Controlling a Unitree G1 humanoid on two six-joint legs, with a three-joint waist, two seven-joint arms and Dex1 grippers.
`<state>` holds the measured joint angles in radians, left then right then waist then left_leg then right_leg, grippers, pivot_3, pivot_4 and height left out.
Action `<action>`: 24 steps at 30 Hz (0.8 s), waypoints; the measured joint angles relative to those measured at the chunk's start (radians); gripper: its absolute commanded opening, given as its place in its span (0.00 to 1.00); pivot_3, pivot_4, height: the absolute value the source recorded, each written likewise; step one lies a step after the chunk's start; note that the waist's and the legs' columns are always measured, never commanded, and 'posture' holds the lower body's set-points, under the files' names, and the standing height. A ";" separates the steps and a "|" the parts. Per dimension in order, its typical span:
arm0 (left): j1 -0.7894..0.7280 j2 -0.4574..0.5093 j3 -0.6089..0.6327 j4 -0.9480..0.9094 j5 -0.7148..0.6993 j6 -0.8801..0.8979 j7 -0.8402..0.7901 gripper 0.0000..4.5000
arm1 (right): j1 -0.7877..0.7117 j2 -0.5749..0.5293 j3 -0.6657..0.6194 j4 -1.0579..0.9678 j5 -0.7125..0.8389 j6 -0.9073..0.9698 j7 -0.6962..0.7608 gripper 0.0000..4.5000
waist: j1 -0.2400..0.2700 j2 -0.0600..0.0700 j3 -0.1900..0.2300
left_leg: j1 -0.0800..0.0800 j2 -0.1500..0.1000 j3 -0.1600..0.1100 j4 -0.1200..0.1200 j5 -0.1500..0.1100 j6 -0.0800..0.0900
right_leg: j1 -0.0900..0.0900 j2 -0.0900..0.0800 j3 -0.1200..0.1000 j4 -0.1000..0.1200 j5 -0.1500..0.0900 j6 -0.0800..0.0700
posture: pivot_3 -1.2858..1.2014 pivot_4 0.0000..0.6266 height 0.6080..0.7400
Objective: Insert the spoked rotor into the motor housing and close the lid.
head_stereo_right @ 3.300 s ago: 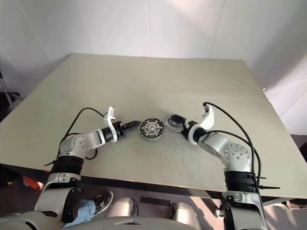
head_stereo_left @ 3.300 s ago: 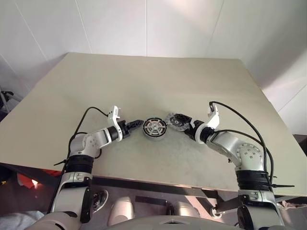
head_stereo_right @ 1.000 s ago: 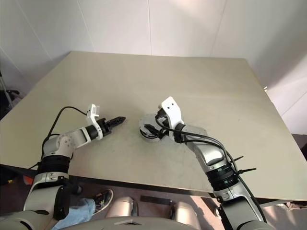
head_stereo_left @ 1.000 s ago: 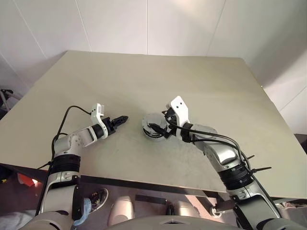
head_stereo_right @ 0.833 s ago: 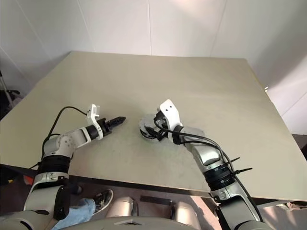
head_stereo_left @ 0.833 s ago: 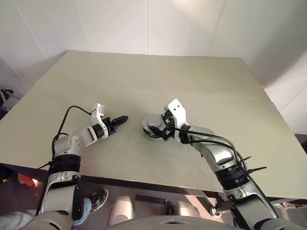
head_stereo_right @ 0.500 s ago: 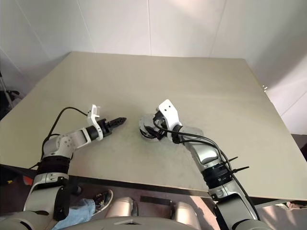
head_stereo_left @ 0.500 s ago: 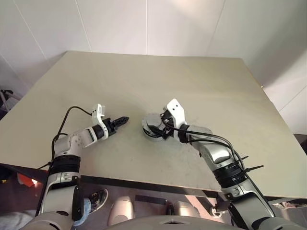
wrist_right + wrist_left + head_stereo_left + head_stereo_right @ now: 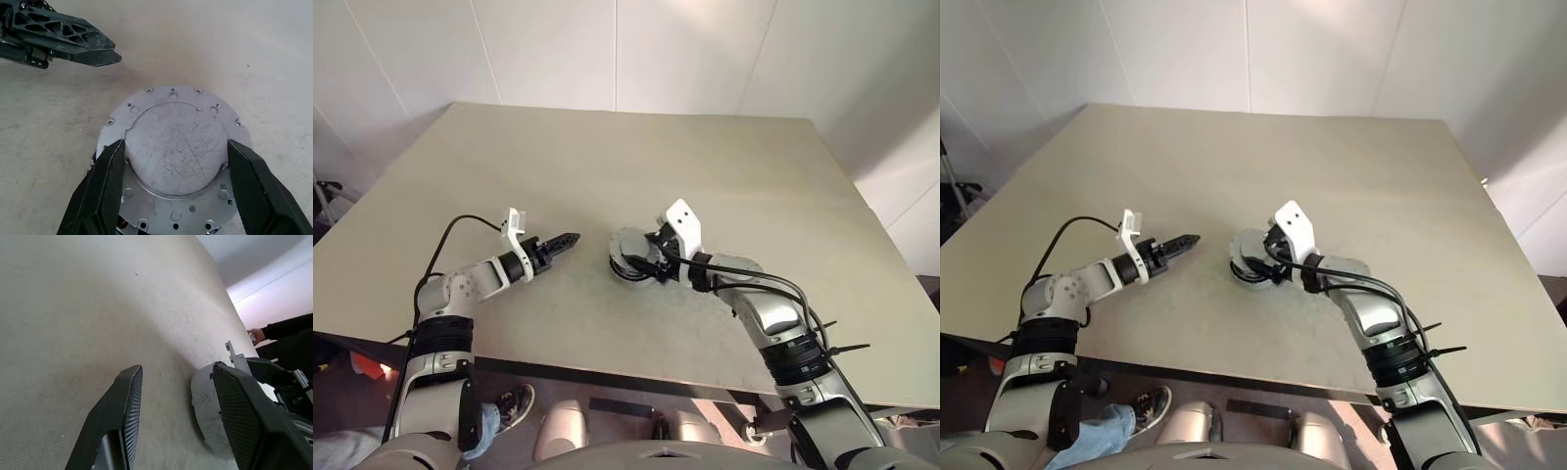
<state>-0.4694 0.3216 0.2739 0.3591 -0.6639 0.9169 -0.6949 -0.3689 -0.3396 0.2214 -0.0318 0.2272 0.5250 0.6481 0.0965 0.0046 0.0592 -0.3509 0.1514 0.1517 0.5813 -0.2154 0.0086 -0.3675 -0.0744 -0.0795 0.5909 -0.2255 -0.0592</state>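
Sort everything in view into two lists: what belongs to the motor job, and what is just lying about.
Job:
- lid, sitting on the motor housing
- right tool, at the lid
- left tool, open, empty

Lying about:
- a person's hand beyond the table

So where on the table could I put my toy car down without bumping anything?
The far half of the beige table, beyond both arms, is bare, and so are the left and right sides near the edges. It is crowded in the middle front, where the right claw straddles the round silver metal lid and the left claw points at it.
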 measured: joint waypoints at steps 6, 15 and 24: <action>0.000 0.000 -0.008 0.000 0.000 0.000 0.000 0.54 | 0.027 -0.032 -0.002 -0.026 -0.003 0.000 0.032 0.70 | 0.001 0.000 0.000 | 0.000 0.000 0.000 0.000 0.000 0.000 | 0.000 0.000 0.000 0.000 0.000 0.000 | 0.52 0.00 1.00; 0.000 0.000 -0.021 0.000 0.001 -0.001 -0.001 0.54 | 0.032 -0.028 0.000 -0.024 -0.024 0.003 0.026 0.70 | 0.001 0.000 0.000 | 0.000 0.000 0.000 0.001 0.000 0.000 | 0.001 0.000 0.000 0.000 0.000 0.000 | 0.52 0.00 1.00; 0.013 -0.003 -0.024 -0.011 0.001 -0.001 0.001 0.54 | 0.020 -0.019 0.010 -0.022 -0.040 0.011 0.024 0.70 | 0.000 0.000 0.000 | 0.001 0.000 0.000 0.001 0.000 0.000 | 0.001 0.000 0.000 0.000 0.000 0.000 | 0.52 0.00 1.00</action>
<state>-0.4562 0.3186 0.2498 0.3485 -0.6628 0.9156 -0.6936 -0.3489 -0.3587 0.2311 -0.0542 0.1875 0.5363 0.6725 0.0970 0.0046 0.0592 -0.3504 0.1514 0.1517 0.5820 -0.2153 0.0087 -0.3668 -0.0744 -0.0795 0.5912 -0.2255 -0.0592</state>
